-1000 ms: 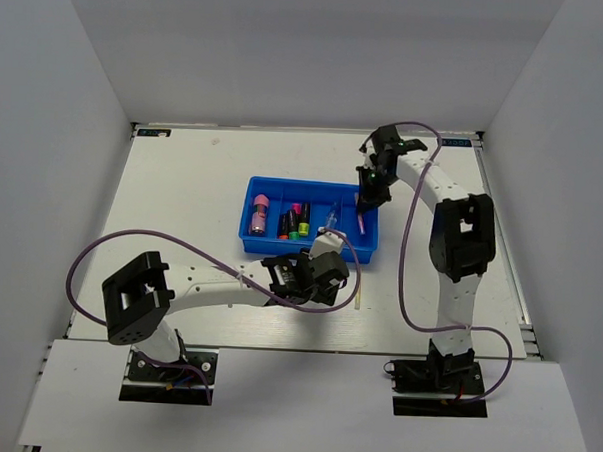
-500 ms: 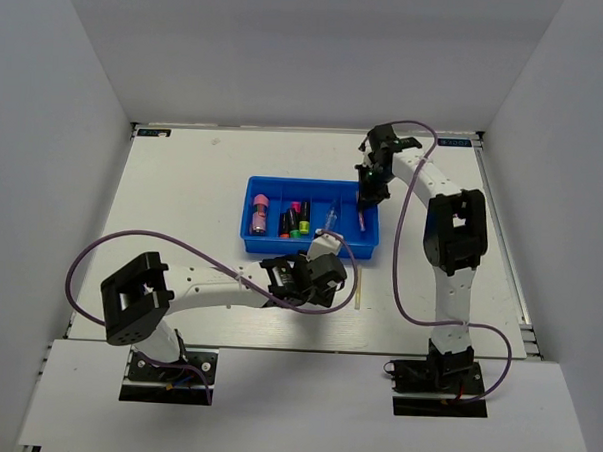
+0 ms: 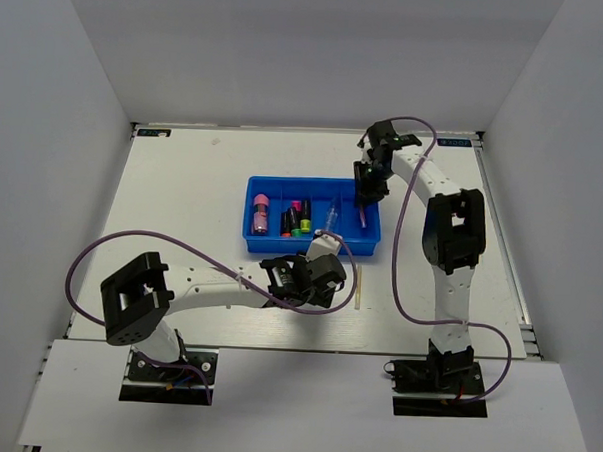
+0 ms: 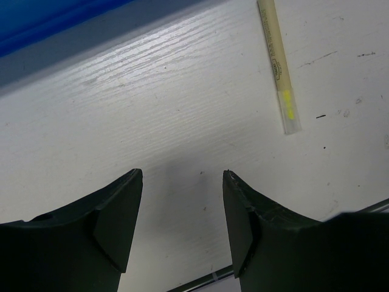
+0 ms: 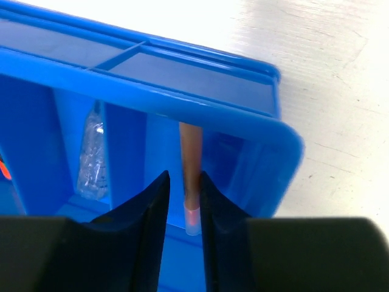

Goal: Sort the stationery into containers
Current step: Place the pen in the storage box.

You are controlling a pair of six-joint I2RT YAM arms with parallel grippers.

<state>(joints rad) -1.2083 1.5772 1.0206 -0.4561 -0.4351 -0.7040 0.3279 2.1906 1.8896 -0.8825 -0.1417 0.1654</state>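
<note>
The blue tray [image 3: 253, 246] holds highlighters [image 3: 296, 220] in its left compartments. My right gripper [image 3: 364, 201] hangs over the tray's rightmost compartment [image 5: 255, 164]. In the right wrist view a reddish pen [image 5: 191, 159] stands between the fingers of that gripper [image 5: 183, 177]. It leans on the right finger, with a gap on the left, and its capped end is down near the tray floor. My left gripper [image 4: 182, 176] is open and empty low over the table, just in front of the tray. A pale pen [image 4: 278, 64] lies to its right.
A clear wrapped item [image 5: 91, 159] lies in the compartment next to the reddish pen. The pale pen [image 3: 359, 287] lies on the white table near the tray's front right corner. Purple cables loop from both arms. Grey walls enclose the table.
My right gripper's jaws have parted from the reddish pen, and that arm has shifted slightly left over the tray. The left arm has barely moved.
</note>
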